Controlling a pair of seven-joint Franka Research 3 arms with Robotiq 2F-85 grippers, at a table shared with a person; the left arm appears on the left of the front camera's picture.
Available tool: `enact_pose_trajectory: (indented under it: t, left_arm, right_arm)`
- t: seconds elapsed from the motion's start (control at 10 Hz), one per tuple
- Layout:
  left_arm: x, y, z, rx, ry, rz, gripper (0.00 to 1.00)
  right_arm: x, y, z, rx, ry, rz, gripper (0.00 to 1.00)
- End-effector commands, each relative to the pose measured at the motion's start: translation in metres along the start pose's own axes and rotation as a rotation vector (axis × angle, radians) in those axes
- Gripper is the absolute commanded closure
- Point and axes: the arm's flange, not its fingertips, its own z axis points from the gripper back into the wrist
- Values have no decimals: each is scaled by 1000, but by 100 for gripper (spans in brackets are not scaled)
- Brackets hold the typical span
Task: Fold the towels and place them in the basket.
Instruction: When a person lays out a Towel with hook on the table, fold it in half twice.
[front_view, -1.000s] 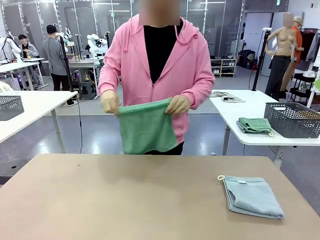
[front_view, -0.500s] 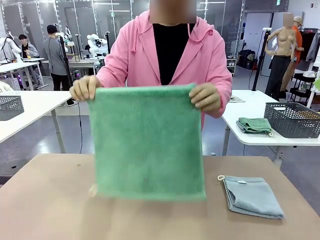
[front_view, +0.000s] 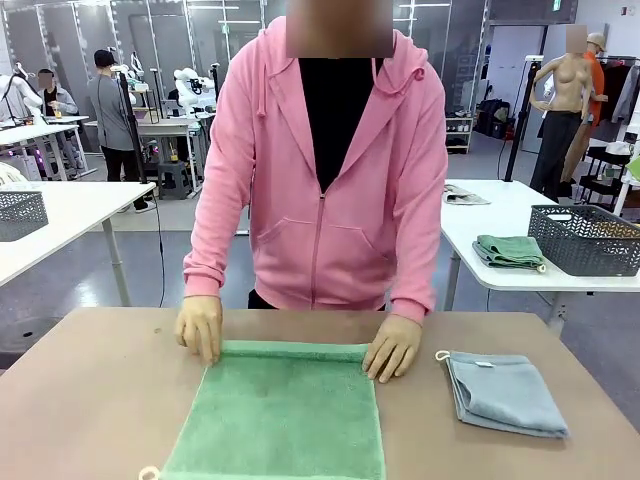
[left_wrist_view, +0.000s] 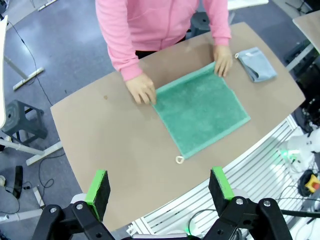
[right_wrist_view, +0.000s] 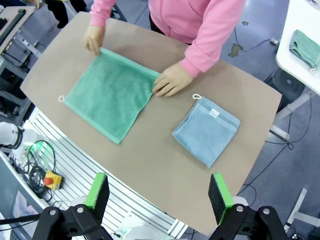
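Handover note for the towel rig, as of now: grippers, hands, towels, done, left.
Left gripper: open, empty, high over the table.
Right gripper: open, empty, also high.
Green towel: spread unfolded, mid-table.
Blue towel: folded, at the table's right.
Person's hands: pressing the green towel's far edge down.
Basket: on the next table, right; neither towel in it.
Done: blue folded. Left: fold green, put both in basket.

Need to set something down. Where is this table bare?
Widest bare table lies left of the green towel; a narrower strip separates it from the blue-grey towel. Crowded along the green towel's far edge, under the person's hands.
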Motion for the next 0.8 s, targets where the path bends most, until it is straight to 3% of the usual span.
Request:
enact_pose_trajectory:
  t: [0.0, 0.7]
  left_arm:
    - [1, -1, 2, -3, -1, -4, 0]
    - [1, -1, 2, -3, -1, -4, 0]
  right_arm:
    - [2, 1, -1, -4, 0, -4, 0]
    - [2, 1, -1, -4, 0, -4, 0]
